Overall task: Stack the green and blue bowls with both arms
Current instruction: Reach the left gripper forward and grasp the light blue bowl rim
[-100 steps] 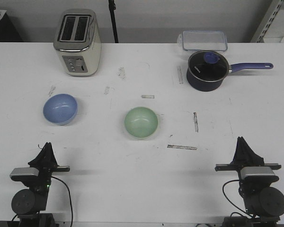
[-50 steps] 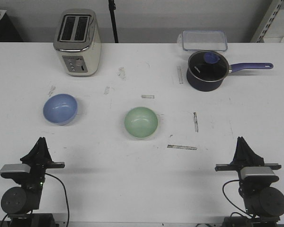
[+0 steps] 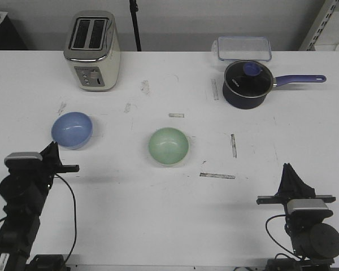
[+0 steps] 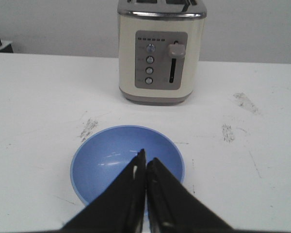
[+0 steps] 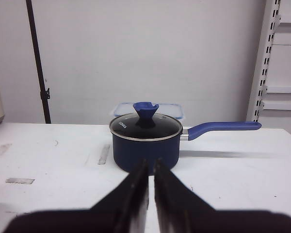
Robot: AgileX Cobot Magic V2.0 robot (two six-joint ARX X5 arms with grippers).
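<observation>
White table (image 3: 158, 214): I find nothing stacked. Blue bowl (image 3: 72, 129) and green bowl (image 3: 169, 145) sit well apart, both untouched. Left gripper (image 3: 52, 150), fingers pressed together, is near blue; right gripper (image 3: 289, 171), likewise pressed together, idles.

The table (image 3: 305, 141) holds everything, with the toaster (image 3: 92, 51) at the back left and the pot (image 3: 247, 83) at the back right, and a box (image 3: 243, 48) just behind the pot. One bowl (image 3: 72, 130) sits on the left, in front of the toaster, and the other bowl (image 3: 169, 146) sits near the middle, to its right. The left gripper (image 3: 52, 151) is just in front of the left bowl, and the right gripper (image 3: 288, 172) is at the front right, well apart from both bowls.
</observation>
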